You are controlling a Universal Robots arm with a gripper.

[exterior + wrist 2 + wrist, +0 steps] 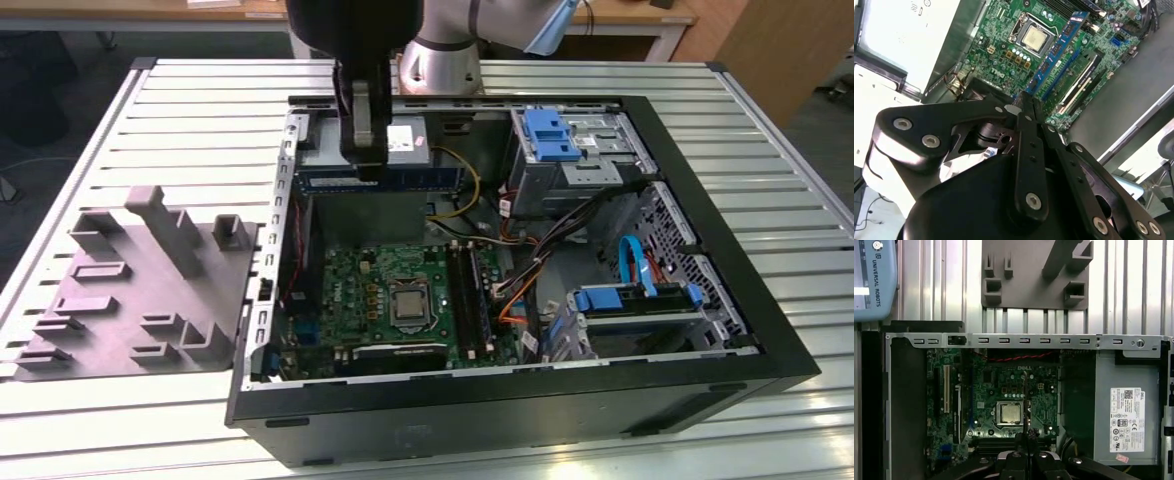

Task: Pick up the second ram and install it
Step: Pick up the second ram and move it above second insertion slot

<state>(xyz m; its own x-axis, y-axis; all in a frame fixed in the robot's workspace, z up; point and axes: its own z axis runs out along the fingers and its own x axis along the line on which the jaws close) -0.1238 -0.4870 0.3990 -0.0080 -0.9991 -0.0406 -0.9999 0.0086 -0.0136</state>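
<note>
The open computer case [534, 400] stands on the bench [200, 110]. Its motherboard [999, 50] and processor socket [1033, 37] lie below the gripper [1026, 107]. The power supply [1126, 415] is near, to one side. A grey fixture [134, 290] lies well apart, outside the case. The arm points down above the case, its gripper clamped on the second ram [1056, 52], which is held clear of the board.

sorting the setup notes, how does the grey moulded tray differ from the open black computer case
The grey moulded plastic tray is low, the open black computer case deep-walled. The tray carries raised blocks, the case a green motherboard. Both rest on the slatted metal table.
</note>
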